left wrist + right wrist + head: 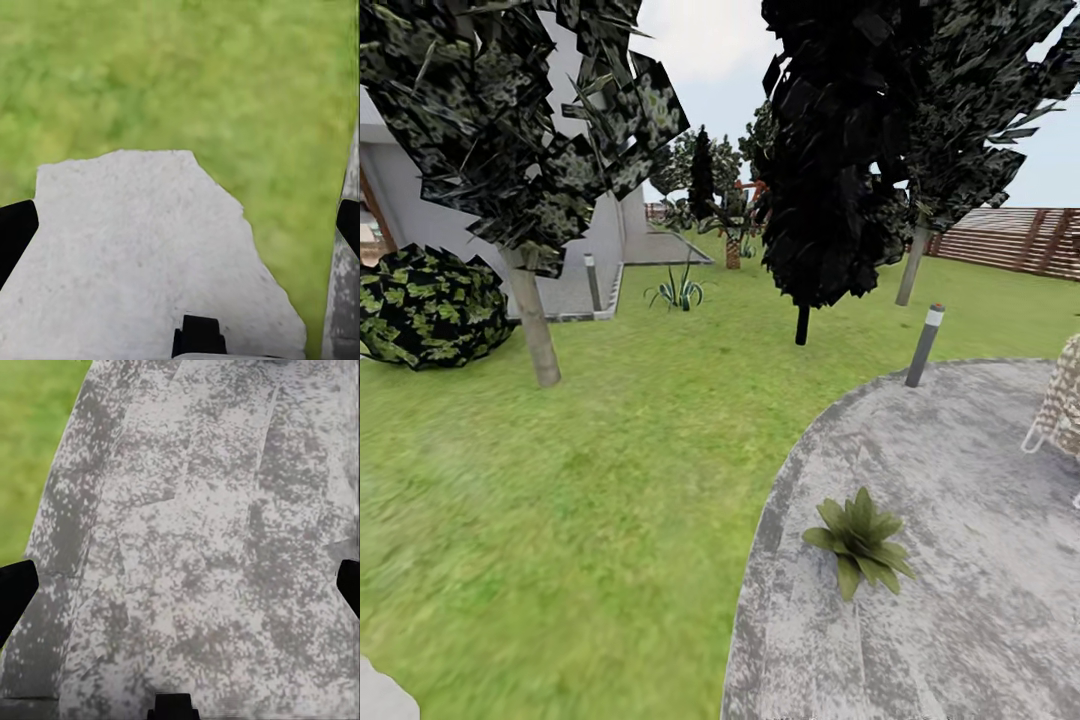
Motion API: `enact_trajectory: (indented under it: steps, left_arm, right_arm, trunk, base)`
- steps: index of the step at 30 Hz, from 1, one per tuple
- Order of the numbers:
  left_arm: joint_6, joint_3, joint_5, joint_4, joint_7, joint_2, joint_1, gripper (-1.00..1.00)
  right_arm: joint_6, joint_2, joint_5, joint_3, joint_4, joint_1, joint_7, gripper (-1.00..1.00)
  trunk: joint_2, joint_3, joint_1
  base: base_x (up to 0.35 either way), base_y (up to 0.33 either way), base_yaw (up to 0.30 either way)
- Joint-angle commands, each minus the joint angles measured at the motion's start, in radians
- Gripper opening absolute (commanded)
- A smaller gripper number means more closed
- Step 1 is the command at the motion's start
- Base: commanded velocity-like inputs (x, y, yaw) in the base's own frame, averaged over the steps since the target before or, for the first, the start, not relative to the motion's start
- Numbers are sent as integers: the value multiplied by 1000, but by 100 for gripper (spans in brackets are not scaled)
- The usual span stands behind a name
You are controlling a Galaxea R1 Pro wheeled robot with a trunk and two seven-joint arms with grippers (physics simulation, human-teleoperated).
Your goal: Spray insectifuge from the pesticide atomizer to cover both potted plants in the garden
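**Patio reached, sprayer unseen**

Round grey paved patio borders green lawn. One low green-leaved potted plant sits at five o'clock, likely nearer the right arm. Left gripper and right gripper hang spread apart, holding nothing. Atomizer's whereabouts: cannot tell.

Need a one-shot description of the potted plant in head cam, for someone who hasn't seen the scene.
Find the round grey paved patio at the lower right of the head view. Near its left edge, beside the lawn, sits the potted plant: a low rosette of broad pointed green leaves, unlike the spiky striped plant far back on the grass.
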State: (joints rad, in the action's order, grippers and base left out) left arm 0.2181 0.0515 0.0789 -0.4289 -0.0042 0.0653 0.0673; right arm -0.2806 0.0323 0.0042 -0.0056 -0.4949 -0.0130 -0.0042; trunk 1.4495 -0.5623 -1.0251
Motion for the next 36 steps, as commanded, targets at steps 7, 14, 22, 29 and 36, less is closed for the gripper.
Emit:
enact_trajectory:
  steps: [7, 14, 22, 29, 36]
  left_arm:
    - [3, -1, 5, 1, -1, -1, 0, 100]
    - [3, -7, 2, 1, -1, -1, 0, 100]
    - [29, -15, -1, -1, -2, -3, 0, 100]
    - [44, -15, -1, -1, -2, -2, 0, 100]
    - [44, -15, -2, -1, -2, -2, 0, 100]
  right_arm:
    - [-4, 0, 0, -1, -2, -1, 0, 100]
    - [-3, 0, 0, -2, -1, -1, 0, 100]
    - [-2, 0, 0, -2, -1, -1, 0, 100]
    - [-2, 0, 0, -2, -1, -1, 0, 100]
    - [0, 0, 0, -2, -1, -1, 0, 100]
  trunk:
    - [0, -1, 0]
    - [0, -1, 0]
    - [0, -1, 0]
    - [42, -20, -23]
    - [91, -42, -50]
  base:
    - [0, 0, -300]
    - [0, 0, -300]
    - [0, 0, -300]
    - [0, 0, -300]
    - [0, 0, -300]
